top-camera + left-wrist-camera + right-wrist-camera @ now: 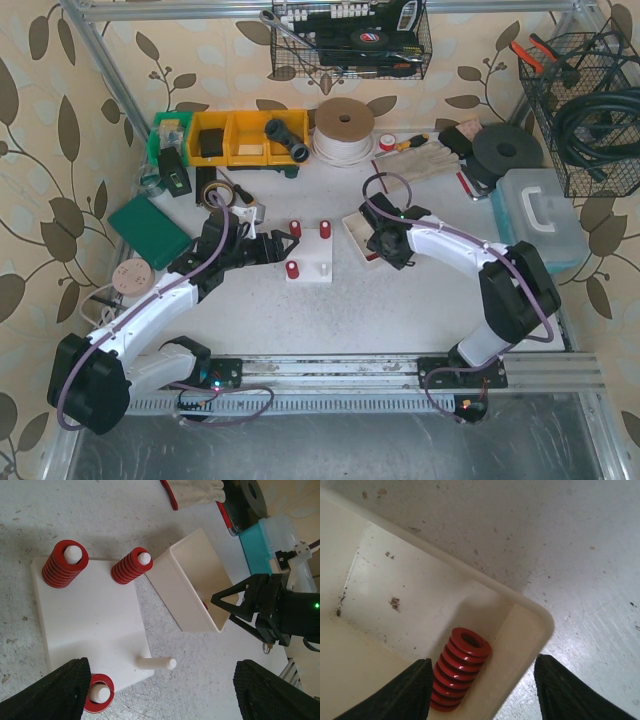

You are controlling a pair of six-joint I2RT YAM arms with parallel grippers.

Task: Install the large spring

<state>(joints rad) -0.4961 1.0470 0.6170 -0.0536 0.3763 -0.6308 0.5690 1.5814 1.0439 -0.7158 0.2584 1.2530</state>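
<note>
Nearest us, the left gripper (161, 680) hangs with its black fingers wide apart over the near edge of the white base plate (95, 625), holding nothing. The plate is smooth and rectangular. Three of its pegs carry ribbed red springs (65, 565), and a fourth peg (156, 663) is bare.

Just beside the plate sits a cream plastic tray (175, 590), glossy, round-cornered and speckled with dirt. The large spring (460, 667), a thick red coil, leans in the tray's corner against the wall. The right gripper (482, 662) is lowered there with its fingers apart. One finger is just beside the spring and the other is outside the tray, so we see the wall standing between them.

Farther back on the scuffed table (400, 310) lie pale work gloves (425, 155), yellow bins (240, 135) and a wide tape roll (343, 125).
</note>
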